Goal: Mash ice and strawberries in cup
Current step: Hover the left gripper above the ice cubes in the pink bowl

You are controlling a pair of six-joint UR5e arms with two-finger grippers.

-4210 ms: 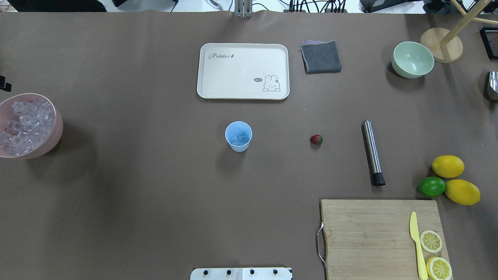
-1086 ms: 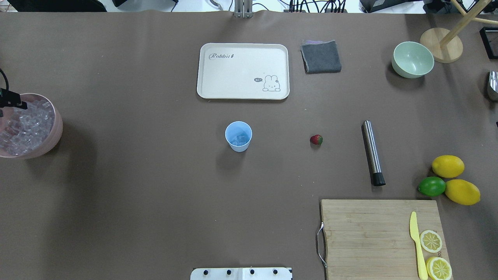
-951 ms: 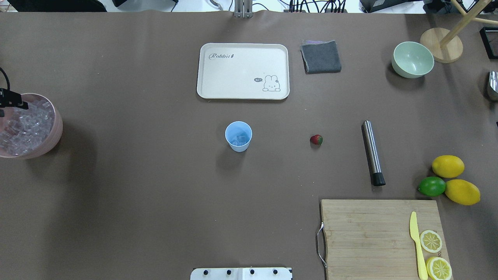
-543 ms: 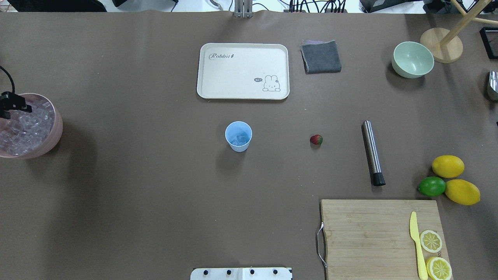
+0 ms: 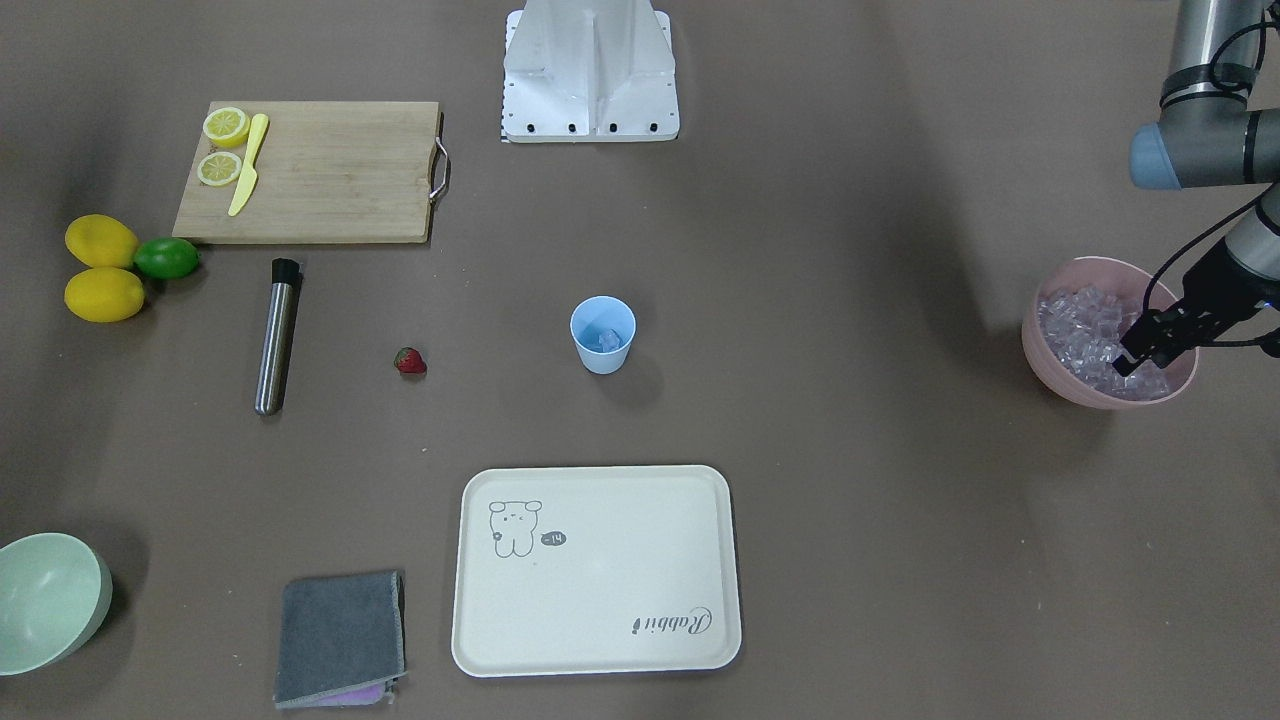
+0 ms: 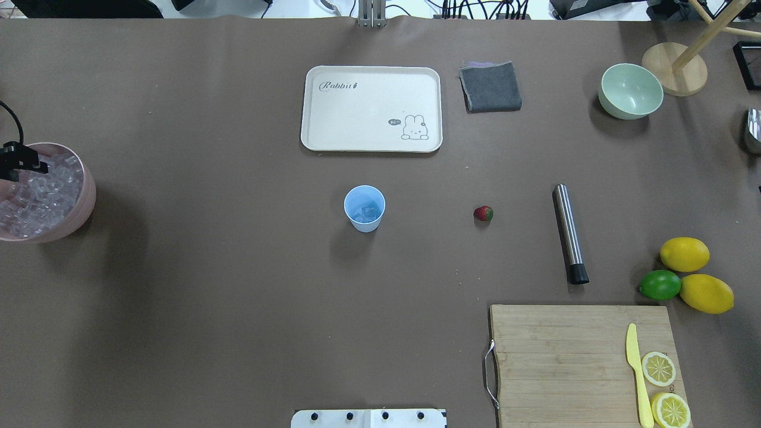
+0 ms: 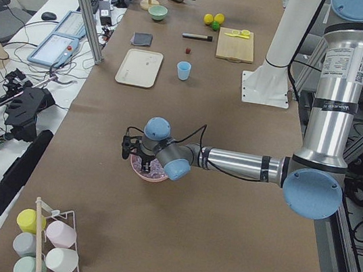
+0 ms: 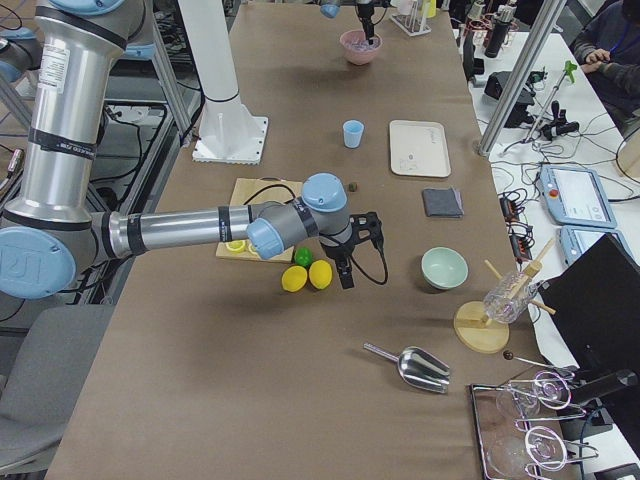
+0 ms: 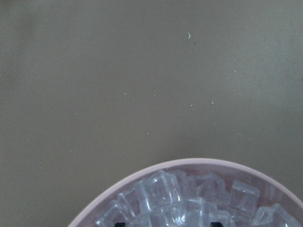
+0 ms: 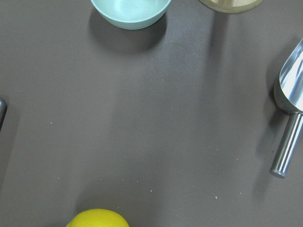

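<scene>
The light-blue cup [image 6: 364, 208] [image 5: 603, 335] stands upright mid-table with a few clear ice cubes [image 6: 367, 210] inside. A heap of ice [image 5: 1080, 325] [image 9: 189, 201] fills the pink bowl [image 6: 83, 202] at the table's left end. My left gripper [image 5: 1135, 360] [image 6: 21, 166] dips into that bowl, open, its two dark fingertips [image 9: 119, 223] set apart among the cubes. The red strawberry [image 6: 483, 213] [image 5: 409, 361] lies on the table right of the cup. My right gripper [image 8: 345, 272] hovers by the lemons, open.
A steel muddler [image 6: 569, 233] lies right of the strawberry. Behind the cup sit a cream tray [image 6: 371, 74], a grey cloth [image 6: 490, 87] and a green bowl [image 6: 630, 91]. Lemons and a lime [image 6: 660, 285] lie above a cutting board [image 6: 559, 362]. A metal scoop [image 10: 289, 99] is far right.
My left gripper came in from the left edge over the pink bowl and has settled among the ice. Cup, strawberry and muddler have not moved.
</scene>
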